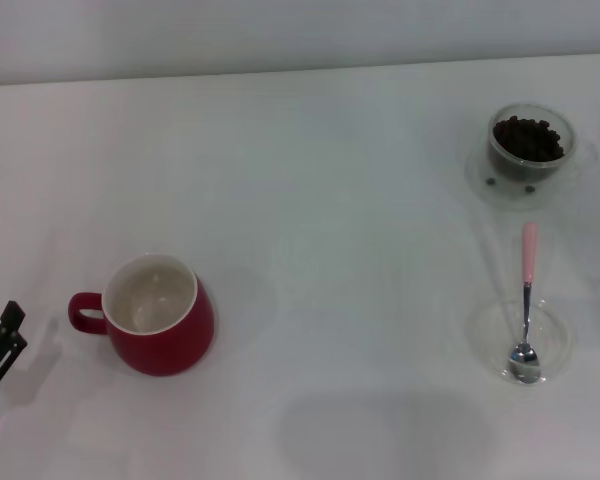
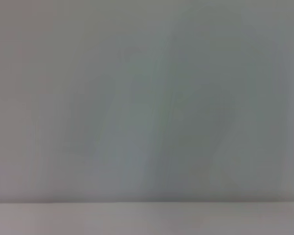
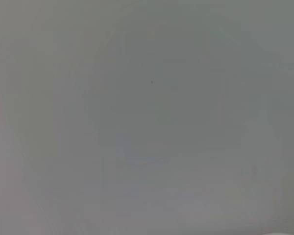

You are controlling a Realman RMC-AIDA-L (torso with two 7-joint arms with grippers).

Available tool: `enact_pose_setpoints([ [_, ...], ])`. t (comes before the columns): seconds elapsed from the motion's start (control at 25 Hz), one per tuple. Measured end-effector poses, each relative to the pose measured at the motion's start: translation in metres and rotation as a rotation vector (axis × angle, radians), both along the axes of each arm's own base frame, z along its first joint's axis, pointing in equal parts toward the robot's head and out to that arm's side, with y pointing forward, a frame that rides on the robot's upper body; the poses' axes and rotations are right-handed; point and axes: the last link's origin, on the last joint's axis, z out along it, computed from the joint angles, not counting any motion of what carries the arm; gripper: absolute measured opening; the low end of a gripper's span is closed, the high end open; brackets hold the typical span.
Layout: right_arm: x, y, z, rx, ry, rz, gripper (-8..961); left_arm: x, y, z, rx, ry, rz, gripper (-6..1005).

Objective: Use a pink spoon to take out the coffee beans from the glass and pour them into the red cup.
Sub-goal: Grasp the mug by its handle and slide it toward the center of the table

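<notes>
White worktop carries the pink spoon [image 1: 527, 300] near its right edge, handle pointing toward the far edge and the glass [image 1: 529, 143]. The left gripper [image 1: 0, 350], grip state unreadable, sits at the left edge; the right arm looks nearer.

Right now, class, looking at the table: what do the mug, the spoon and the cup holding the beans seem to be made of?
Mug: probably glazed ceramic, opaque dark red outside, white inside.
Spoon: shiny metal bowl and neck; the matte pink handle could be plastic or coating.
Cup holding the beans: likely clear glass, since the beans show through its wall.
</notes>
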Motion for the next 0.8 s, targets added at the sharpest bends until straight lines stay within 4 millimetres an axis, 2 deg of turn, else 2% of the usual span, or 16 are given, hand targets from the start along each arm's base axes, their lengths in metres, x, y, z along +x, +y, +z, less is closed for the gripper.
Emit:
enact_pose_setpoints([
  [0.8, 0.0007, -0.0006, 0.0001, -0.001, -0.003, -0.003, 858, 0.0035, 0.0035, -0.0041, -0.018, -0.002, -0.012, 889],
])
